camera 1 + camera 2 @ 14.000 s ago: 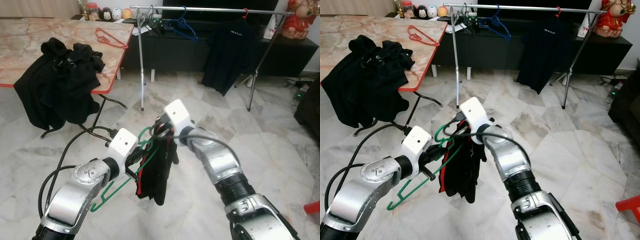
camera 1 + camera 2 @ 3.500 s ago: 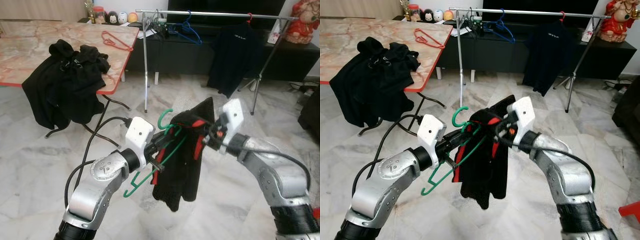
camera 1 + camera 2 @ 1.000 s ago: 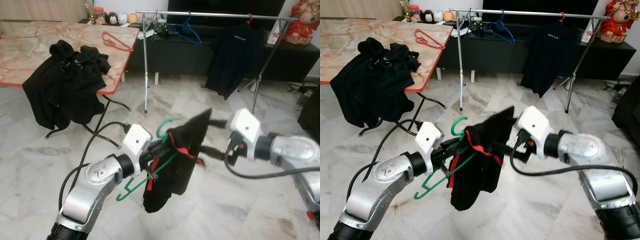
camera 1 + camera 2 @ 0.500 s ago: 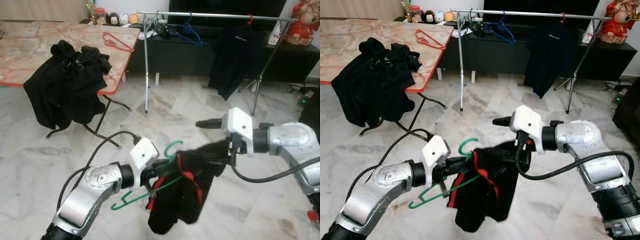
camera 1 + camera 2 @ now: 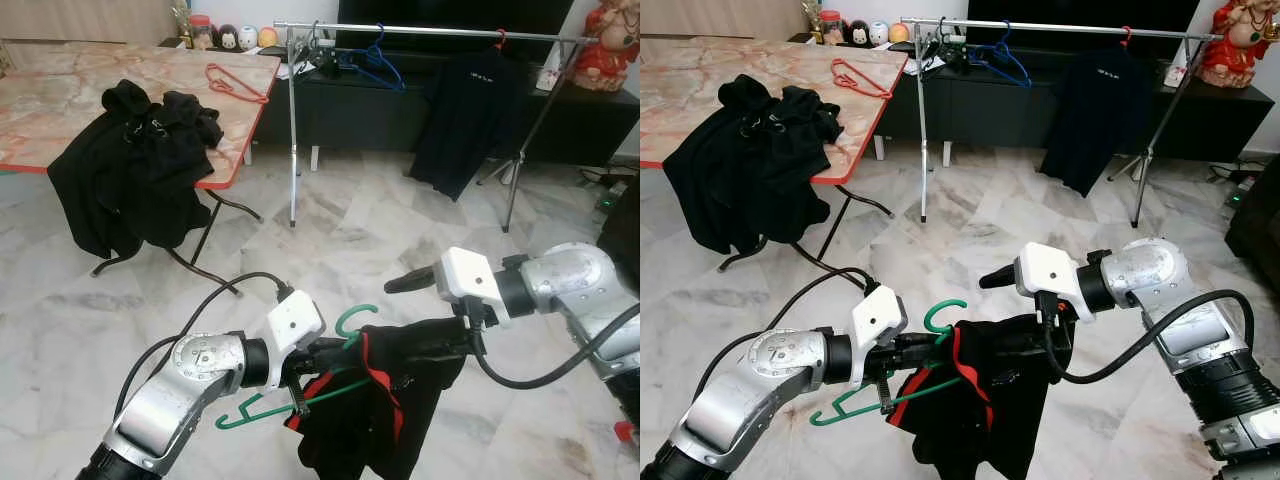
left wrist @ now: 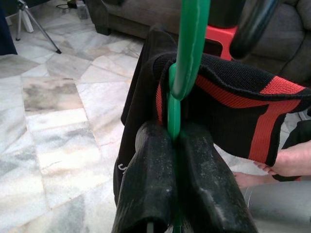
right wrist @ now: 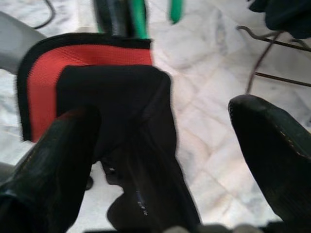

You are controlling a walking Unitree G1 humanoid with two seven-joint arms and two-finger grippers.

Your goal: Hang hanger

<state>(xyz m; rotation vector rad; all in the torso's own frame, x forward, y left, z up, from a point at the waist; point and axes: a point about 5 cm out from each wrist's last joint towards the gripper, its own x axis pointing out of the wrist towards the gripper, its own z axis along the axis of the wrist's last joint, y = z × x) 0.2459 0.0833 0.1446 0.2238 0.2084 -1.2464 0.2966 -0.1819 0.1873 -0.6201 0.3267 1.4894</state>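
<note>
A green hanger (image 5: 300,398) carries a black garment with red trim (image 5: 385,405) low in front of me. My left gripper (image 5: 318,355) is shut on the hanger's neck just below the hook (image 5: 355,318); the left wrist view shows both fingers (image 6: 150,160) pressed on the green wire. My right gripper (image 5: 420,312) is open at the garment's right side. One of its fingers (image 5: 405,280) points free above the cloth, and the other lies against the fold (image 7: 121,97).
A clothes rail (image 5: 430,32) stands across the room with a black shirt (image 5: 465,110) and a blue hanger (image 5: 375,60). Left is a table (image 5: 60,90) with a black clothes pile (image 5: 135,165) and a red hanger (image 5: 230,80). A person's foot (image 6: 286,165) is near.
Both grippers have risen slightly. The garment now lies spread wider along the hanger toward my right gripper, which has risen and opened.
</note>
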